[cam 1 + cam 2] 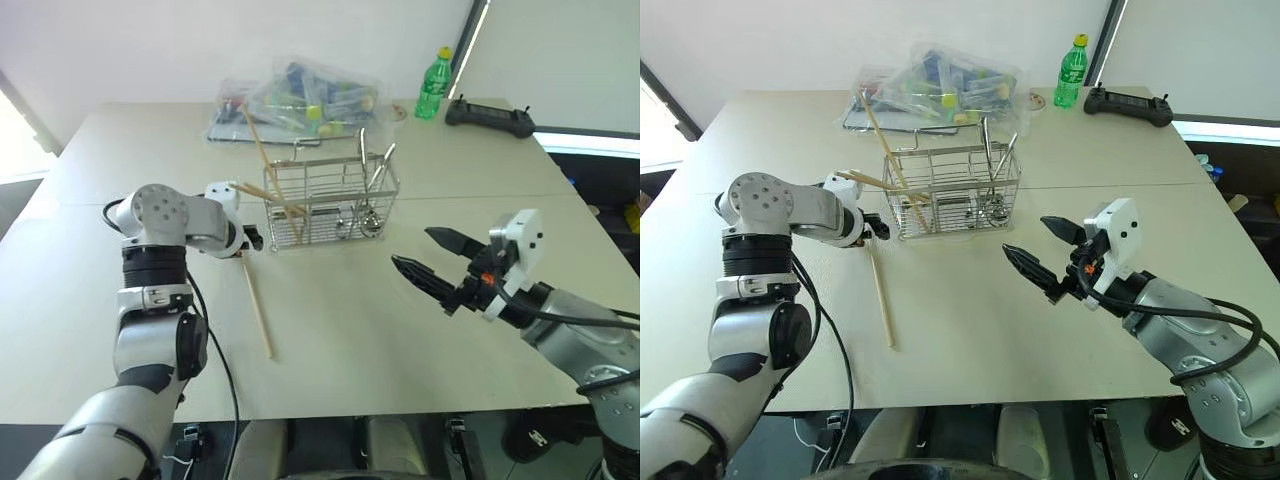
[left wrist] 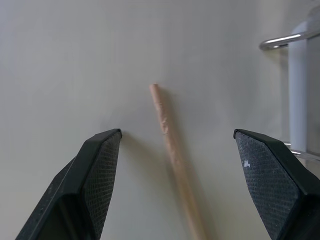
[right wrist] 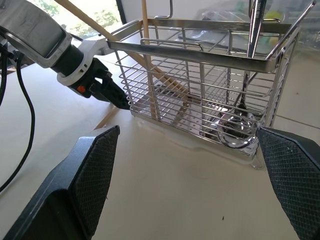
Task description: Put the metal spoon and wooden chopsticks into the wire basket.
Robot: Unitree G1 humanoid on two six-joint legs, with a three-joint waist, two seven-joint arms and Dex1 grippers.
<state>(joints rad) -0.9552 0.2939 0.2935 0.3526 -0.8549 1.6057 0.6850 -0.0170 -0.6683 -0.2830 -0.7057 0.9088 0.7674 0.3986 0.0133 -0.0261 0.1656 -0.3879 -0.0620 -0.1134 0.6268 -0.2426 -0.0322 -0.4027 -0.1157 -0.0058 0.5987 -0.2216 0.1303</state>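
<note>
1. Chopsticks come first: one wooden chopstick [image 1: 257, 305] lies flat on the table [image 1: 400, 330], running from just beside the near left corner of the wire basket [image 1: 330, 200] toward the table's near edge.
2. Two more wooden chopsticks [image 1: 268, 172] stand tilted in the left end of the basket, their upper ends leaning out over its rim toward the left and back.
3. Metal spoon [image 1: 362, 190] stands in the right end of the basket, bowl down on the basket's floor, handle rising above the rim with other shiny utensils beside it.
4. Left gripper [image 2: 177, 145] is tipped steeply down at the table just left of the basket, its forearm bent across from the left; its two black fingers [image 2: 95, 170] are partly open, with the far end of the lying chopstick between them and touching neither.
5. Right gripper [image 1: 430, 258] hangs above the table to the right of the basket and nearer the robot, held about level and aimed left toward the basket; its fingers are parted wide and grasp nothing.
6. Behind the basket lies a clear plastic bag [image 1: 300, 100] of colourful items, and further right on the table stand a green bottle [image 1: 433, 85] and a black controller [image 1: 490, 117].
</note>
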